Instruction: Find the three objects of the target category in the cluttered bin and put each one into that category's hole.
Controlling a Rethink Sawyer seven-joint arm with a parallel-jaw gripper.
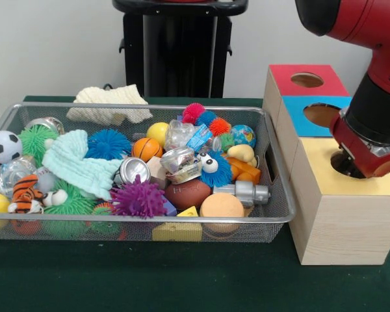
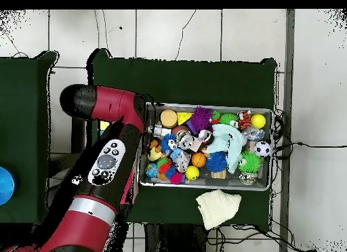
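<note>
The wire mesh bin (image 1: 149, 220) is heaped with toys: a soccer ball (image 1: 2, 146), a basketball (image 1: 146, 148), a brown football (image 1: 187, 194), a purple spiky ball (image 1: 138, 197), a blue spiky ball (image 1: 108, 143), a crushed can (image 1: 131, 171) and a mint cloth (image 1: 78, 166). To its right stand three wooden boxes, topped red (image 1: 331, 81), blue (image 1: 299, 104) and yellow (image 1: 325, 162), each with a round hole. My gripper (image 1: 352, 166) is down at the yellow box's hole, its tip hidden by the red wrist (image 1: 367, 146). Seen from overhead, the arm (image 2: 112, 154) covers the boxes beside the bin (image 2: 203, 106).
A cream knitted cloth (image 1: 110, 103) lies on the green table behind the bin, outside it; in the overhead view the cloth (image 2: 218, 207) sits below the bin. An orange blocky toy and a silver toy (image 1: 247, 193) lie against the bin's wall nearest the boxes.
</note>
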